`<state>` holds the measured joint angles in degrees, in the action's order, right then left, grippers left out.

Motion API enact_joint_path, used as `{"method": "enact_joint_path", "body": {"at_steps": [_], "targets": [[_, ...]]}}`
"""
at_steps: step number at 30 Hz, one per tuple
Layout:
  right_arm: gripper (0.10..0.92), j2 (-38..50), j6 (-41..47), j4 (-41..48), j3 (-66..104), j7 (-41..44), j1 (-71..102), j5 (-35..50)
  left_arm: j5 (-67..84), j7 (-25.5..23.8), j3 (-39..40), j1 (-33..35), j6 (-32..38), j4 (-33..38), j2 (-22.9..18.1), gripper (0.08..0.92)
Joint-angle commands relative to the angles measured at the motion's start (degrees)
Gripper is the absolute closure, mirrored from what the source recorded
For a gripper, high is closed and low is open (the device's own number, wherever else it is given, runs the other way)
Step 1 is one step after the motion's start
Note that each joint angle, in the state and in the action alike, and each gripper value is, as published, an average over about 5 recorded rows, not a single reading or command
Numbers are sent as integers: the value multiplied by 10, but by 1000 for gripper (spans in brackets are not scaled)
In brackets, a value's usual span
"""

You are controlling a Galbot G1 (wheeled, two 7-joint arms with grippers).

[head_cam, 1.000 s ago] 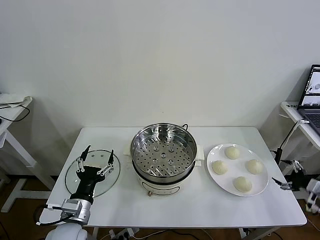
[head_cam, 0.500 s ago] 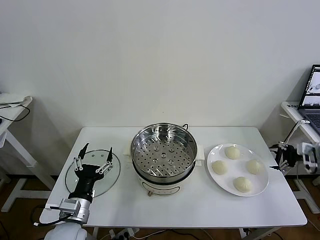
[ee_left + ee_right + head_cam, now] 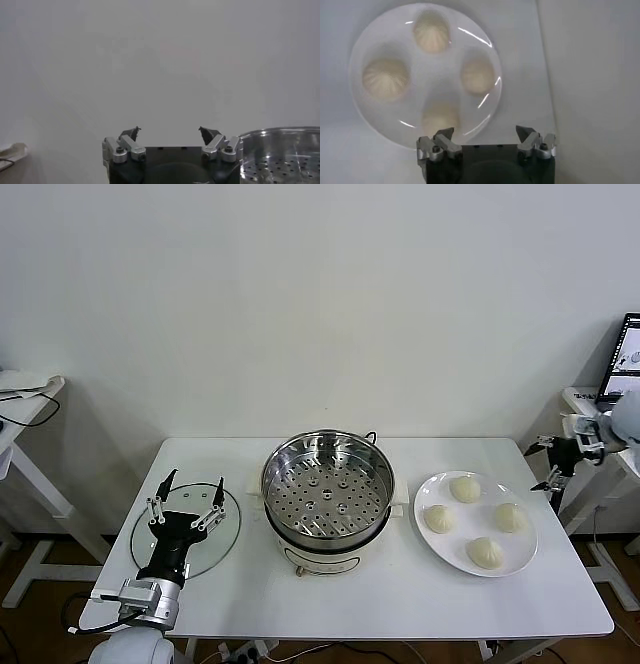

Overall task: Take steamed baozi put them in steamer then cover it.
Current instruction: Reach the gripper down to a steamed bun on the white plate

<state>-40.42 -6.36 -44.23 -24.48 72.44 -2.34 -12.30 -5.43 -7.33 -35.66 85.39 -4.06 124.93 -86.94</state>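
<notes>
Head view: steamer [image 3: 328, 496] mid-counter [image 3: 400, 594], perforated tray bare. Four baozi [image 3: 475, 515] on plate [image 3: 436, 536] to its right. Right gripper [image 3: 549, 462] past counter's right edge, off plate. Left gripper [image 3: 187, 502] over glass lid [image 3: 145, 536], jaws released.

Left wrist: jaws spread, empty; steamer rim beside.

Right wrist: jaws spread, empty; baozi [image 3: 431, 32] on plate [image 3: 365, 120] beyond jaws, apart.

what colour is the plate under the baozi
White, the plate holding four cream baozi; clearest in the head view.

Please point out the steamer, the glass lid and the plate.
steamer [image 3: 327, 494], head view, perforated tray.
glass lid [image 3: 222, 534], head view, bare right edge.
plate [image 3: 370, 117], right wrist view, bare rim.
</notes>
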Motion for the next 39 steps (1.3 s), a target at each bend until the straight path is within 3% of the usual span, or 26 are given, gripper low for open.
{"method": "enact_joint_path", "body": {"at_steps": [1, 16, 39], "targets": [[203, -61, 2, 68, -46, 26, -42, -15, 0, 0, 0, -1, 0, 0, 0, 177], [203, -157, -4, 148, -8, -7, -17, -83, 0, -1, 2, -3, -1, 1, 0, 177], [203, -186, -9, 178, 34, -72, 10, -139, 0, -1, 7, 0, 1, 0, 1, 177]]}}
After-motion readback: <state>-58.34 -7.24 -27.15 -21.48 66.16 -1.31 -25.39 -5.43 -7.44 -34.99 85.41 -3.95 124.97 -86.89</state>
